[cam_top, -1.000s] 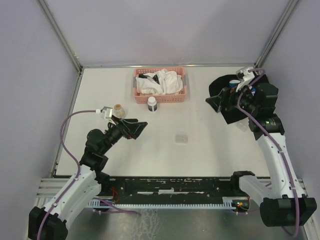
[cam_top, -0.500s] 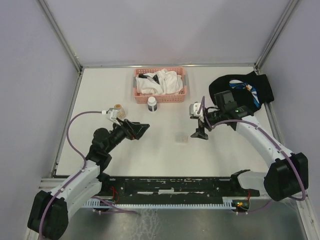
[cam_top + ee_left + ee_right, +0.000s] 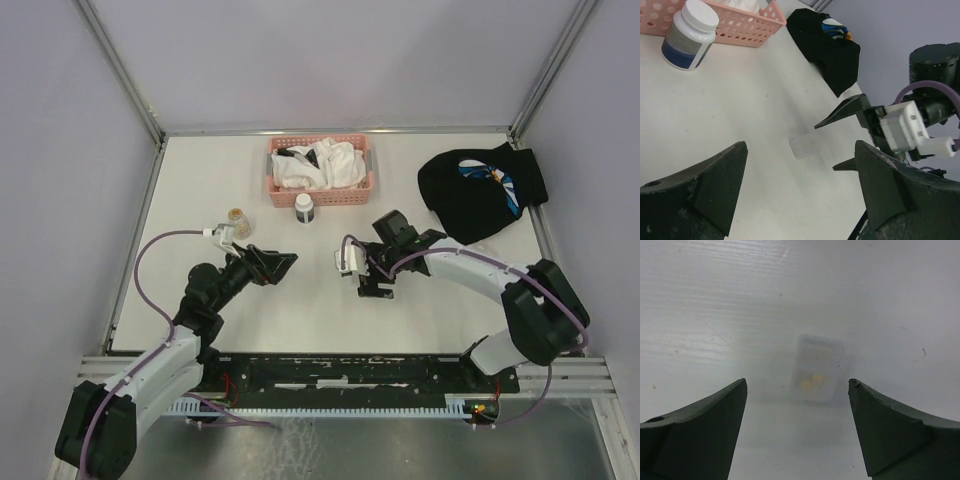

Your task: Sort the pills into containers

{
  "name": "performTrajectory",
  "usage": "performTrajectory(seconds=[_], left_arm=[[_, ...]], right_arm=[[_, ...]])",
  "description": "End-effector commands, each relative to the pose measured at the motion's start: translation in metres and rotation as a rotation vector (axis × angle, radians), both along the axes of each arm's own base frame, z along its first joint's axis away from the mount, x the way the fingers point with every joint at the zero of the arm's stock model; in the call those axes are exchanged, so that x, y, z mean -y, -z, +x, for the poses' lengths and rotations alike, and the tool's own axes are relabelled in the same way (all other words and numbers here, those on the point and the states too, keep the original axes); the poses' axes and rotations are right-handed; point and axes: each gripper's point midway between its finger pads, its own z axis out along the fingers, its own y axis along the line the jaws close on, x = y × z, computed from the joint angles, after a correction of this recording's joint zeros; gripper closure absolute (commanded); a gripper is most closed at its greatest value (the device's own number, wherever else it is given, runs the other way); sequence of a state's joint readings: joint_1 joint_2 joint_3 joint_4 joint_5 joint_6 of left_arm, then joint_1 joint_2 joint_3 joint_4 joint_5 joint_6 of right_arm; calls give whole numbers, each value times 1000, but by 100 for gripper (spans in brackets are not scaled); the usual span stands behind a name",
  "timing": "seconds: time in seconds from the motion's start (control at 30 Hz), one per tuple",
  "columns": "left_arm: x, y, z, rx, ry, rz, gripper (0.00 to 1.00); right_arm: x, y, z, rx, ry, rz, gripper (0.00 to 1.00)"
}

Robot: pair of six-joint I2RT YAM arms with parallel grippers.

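The container, a small clear plastic box (image 3: 817, 368), lies flat on the white table with two yellow pills showing in its near half. My right gripper (image 3: 797, 381) is open and points down just above it, a finger on either side, not touching. In the top view the right gripper (image 3: 368, 286) covers the box. My left gripper (image 3: 282, 265) is open and empty, left of the box. In the left wrist view the box (image 3: 804, 146) shows between my open left gripper (image 3: 800, 150) fingers, with the right gripper (image 3: 825, 147) beside it.
A white pill bottle (image 3: 304, 208) stands in front of the pink basket (image 3: 272, 182) of white cloths. An amber bottle (image 3: 237, 218) stands near the left arm. A black mitten (image 3: 480, 190) lies at the back right.
My right arm swung from the back right corner to the table's middle and came down over the clear box. My left gripper came down slightly.
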State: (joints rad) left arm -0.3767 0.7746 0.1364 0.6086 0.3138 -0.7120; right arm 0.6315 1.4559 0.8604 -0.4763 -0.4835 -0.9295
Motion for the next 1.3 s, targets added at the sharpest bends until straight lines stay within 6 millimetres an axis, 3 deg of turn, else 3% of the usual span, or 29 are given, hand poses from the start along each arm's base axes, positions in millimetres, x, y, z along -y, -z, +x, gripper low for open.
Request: performTrajectory(seconds=[0.0,0.2,0.57,1.27], left_arm=[[-5,-18,3,79,-33,-22,7],[-9,-15,1,89,-48,-6,6],[-11,-13,-3,97,-53,-2,6],[-12,-12,-8,94,-48,-12,6]], right_arm=[[-24,-9,34,70,102,-3,11],[-31,0,49,44,189,-33,17],[-36,16,39,-13,174,-76,28],[-42,21,41,-35,208,-94,42]])
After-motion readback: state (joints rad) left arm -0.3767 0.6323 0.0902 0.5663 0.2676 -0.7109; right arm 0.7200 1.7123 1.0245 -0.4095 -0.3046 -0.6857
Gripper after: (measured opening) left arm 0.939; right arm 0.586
